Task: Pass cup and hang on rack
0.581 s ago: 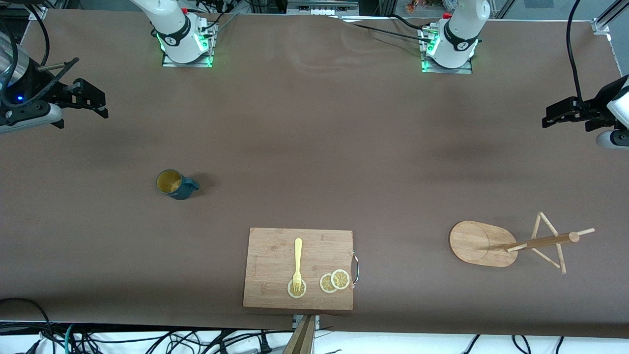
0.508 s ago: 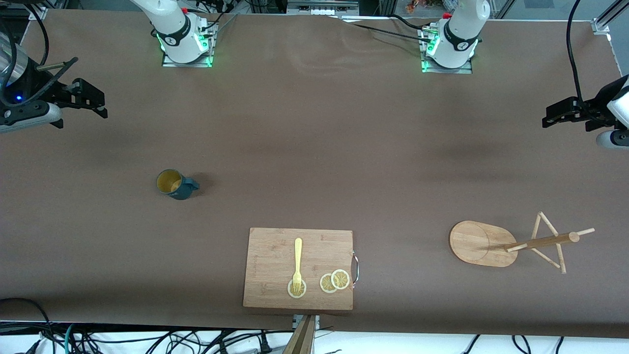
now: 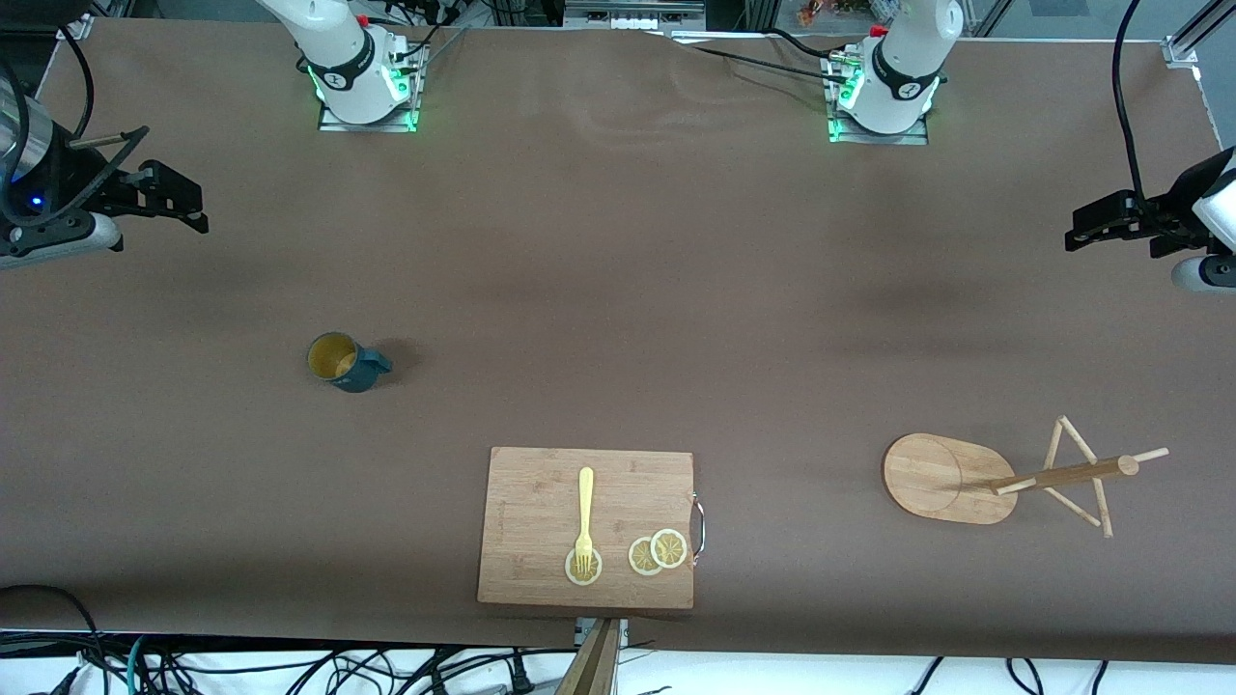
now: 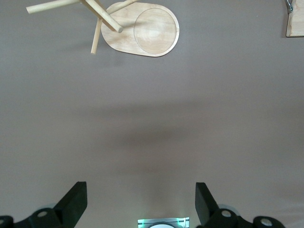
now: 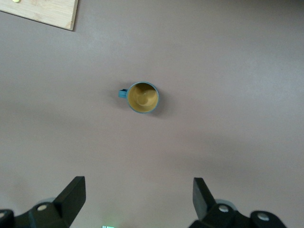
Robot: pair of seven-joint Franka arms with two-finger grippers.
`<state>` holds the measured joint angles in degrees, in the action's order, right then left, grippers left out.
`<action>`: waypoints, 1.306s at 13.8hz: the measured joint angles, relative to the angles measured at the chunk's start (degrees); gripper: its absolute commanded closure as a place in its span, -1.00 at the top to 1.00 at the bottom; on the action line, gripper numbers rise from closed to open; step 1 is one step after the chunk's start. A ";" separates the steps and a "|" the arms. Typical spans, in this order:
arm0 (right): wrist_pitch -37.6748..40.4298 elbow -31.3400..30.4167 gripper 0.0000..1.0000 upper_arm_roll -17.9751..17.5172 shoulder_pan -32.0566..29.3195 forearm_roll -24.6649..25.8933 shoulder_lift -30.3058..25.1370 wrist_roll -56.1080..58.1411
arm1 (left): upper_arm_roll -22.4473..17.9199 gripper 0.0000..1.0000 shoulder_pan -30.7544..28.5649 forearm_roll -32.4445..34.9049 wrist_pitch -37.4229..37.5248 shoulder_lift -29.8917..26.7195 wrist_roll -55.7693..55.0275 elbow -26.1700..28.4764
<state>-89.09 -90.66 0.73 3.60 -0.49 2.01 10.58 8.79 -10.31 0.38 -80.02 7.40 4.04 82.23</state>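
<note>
Right gripper [image 3: 179, 198] hangs in the air over the table's edge at the right arm's end, fingers spread wide, holding nothing. Left gripper [image 3: 1086, 227] hangs likewise over the left arm's end, also spread and empty.

Landmark: cutting board [image 3: 587, 527], at the table edge nearest the front camera.

The cup [image 3: 343, 361] stands upright on the table [image 3: 618, 290], farther from the front camera than the board and toward the right arm's end. The right wrist view looks straight into the cup [image 5: 143, 97], showing its yellowish inside and small side handle with the spread right gripper [image 5: 137, 197] apart from it; the front view gives only a slanted look.

The rack [image 3: 1004, 478] stands toward the left arm's end from the board, well apart from the cup. The left wrist view shows its oval base [image 4: 142, 29] fully, pegs cropped.

On the board: a yellow fork [image 3: 584, 516], tines on one lemon slice [image 3: 582, 567], and two overlapping slices [image 3: 658, 552] beside it. Open table lies between cup and rack.
</note>
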 measured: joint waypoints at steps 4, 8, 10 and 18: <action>-0.10 0.00 1.00 0.42 -0.38 0.00 0.95 0.00 | 0.10 1.00 0.01 0.00 0.00 0.00 -0.11 0.00; -0.57 0.00 1.00 0.40 -0.44 -0.27 2.03 0.00 | 0.15 1.00 0.02 0.00 0.00 0.00 -0.13 -0.02; -0.61 -0.01 1.00 0.40 -0.44 -0.27 2.47 0.00 | 0.16 1.00 0.02 0.00 0.00 0.00 -0.13 -0.02; -0.59 -0.33 1.00 0.41 -0.44 -0.25 2.65 0.00 | 0.15 1.00 0.03 0.00 0.00 0.01 -0.18 -0.02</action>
<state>-89.68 -90.98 1.13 3.16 -0.74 4.67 10.58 8.94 -10.28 0.38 -80.02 7.42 3.86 82.21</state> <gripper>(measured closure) 0.000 0.000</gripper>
